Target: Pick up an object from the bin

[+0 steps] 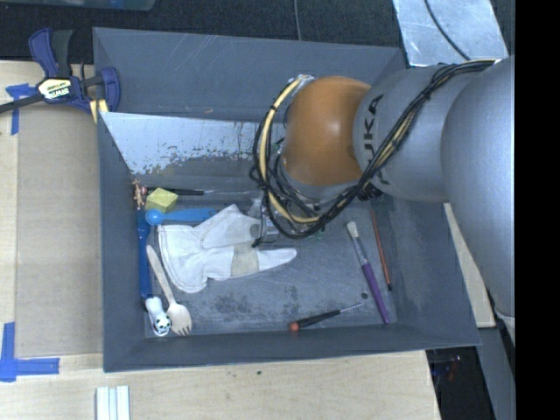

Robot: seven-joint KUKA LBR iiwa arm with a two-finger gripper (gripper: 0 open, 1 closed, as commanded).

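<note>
Jaws over one white glove [206,252]; opening cannot be determined. Nearby: one yellow block [162,201], one purple paintbrush [374,283], one cream fork [178,316].

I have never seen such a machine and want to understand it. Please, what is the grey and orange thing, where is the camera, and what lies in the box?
The grey thing is a robot arm that reaches in from the right. The orange dome is a cover on its wrist. At the arm's end sits the gripper, the part that picks things up.

The one camera looks down on the bin from above, somewhat to one side.

In the bin lie a white glove, a yellow block, a blue stick, a wooden fork, a purple paintbrush and a small screwdriver.

The gripper is at the glove's right edge. Whether it grips the glove I cannot tell.
</note>
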